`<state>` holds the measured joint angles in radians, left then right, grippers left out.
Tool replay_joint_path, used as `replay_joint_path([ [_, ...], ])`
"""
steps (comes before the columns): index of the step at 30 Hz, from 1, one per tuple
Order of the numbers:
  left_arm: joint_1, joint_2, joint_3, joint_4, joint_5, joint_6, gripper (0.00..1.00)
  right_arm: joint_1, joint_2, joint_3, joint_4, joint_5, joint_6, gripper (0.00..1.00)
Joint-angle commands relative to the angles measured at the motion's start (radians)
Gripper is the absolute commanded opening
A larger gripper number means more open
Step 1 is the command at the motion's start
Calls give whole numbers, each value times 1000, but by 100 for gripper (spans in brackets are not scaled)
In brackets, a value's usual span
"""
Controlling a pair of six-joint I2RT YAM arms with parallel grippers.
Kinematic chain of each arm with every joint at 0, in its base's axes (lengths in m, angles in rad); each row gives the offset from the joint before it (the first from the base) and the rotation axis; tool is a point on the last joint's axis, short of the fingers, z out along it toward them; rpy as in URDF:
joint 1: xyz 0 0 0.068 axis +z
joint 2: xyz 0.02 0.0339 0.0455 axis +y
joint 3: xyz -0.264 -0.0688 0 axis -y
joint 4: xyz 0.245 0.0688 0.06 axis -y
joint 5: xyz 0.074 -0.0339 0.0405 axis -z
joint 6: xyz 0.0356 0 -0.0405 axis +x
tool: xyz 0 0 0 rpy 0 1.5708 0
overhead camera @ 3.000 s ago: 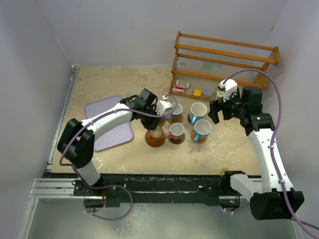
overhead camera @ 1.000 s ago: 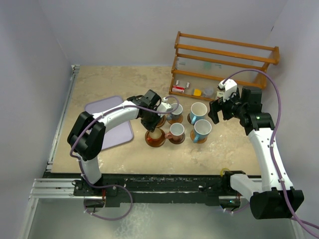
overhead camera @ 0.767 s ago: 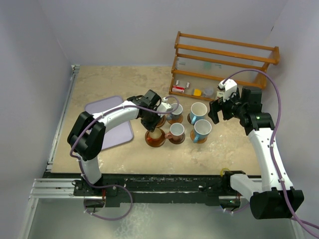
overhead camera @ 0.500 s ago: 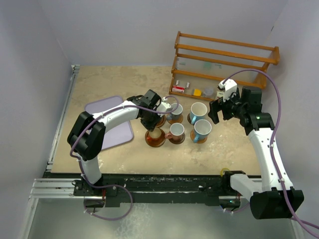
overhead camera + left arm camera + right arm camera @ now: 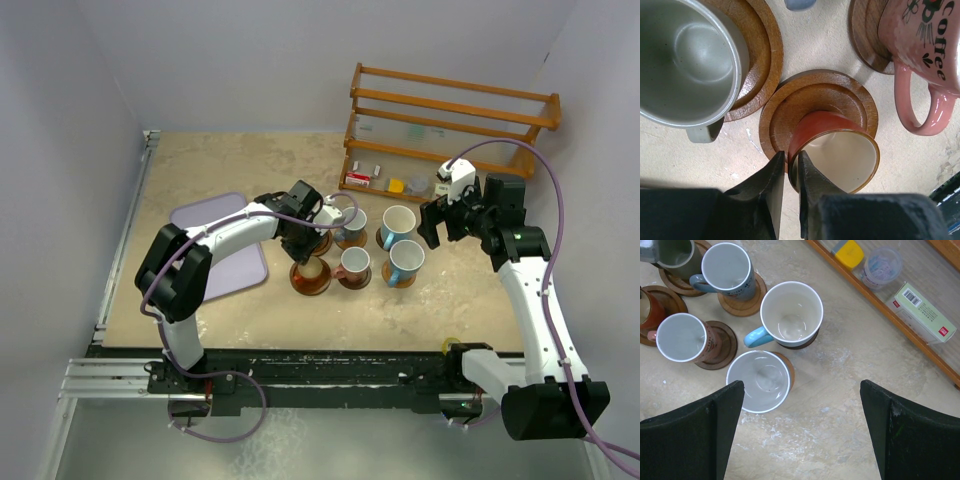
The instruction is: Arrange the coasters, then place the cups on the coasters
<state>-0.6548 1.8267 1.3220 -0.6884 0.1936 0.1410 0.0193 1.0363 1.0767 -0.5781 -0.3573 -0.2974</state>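
Left wrist view: left gripper (image 5: 791,160), jaws narrow, straddles the rim of a copper-orange ceramic cup (image 5: 840,150) on a round grooved wooden coaster (image 5: 807,95); whether it pinches, I cannot tell. Right gripper (image 5: 800,386) gapes wide, empty.

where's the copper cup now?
Mid left wrist view: copper cup on a coaster, between grey cup and pink cup; left tool at its rim.

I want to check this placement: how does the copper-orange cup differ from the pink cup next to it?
The left gripper straddles the rim of the copper-orange ceramic cup; no gripper is at the pink ceramic cup. The pink cup bears black "coffee" lettering; the copper-orange cup's visible side is plain. The pink cup's handle shows; the copper-orange cup's is out of sight. Each stands on its own round wooden coaster.
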Motion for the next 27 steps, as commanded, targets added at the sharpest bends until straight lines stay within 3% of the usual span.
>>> replay_joint_path([
  [1,5,-7,-2,17,13,-3,17,2,-2,2,20,-5,-1,100],
  [11,5,-110,6,4,27,17,42,2,10,2,23,14,-2,100],
  [17,14,-216,10,18,-34,23,47,1,23,9,23,43,-6,100],
  [22,37,-334,-14,63,-174,40,48,1,57,55,-23,75,-27,100],
  [27,139,-424,-17,86,-182,3,49,1,85,120,-63,112,-52,100],
])
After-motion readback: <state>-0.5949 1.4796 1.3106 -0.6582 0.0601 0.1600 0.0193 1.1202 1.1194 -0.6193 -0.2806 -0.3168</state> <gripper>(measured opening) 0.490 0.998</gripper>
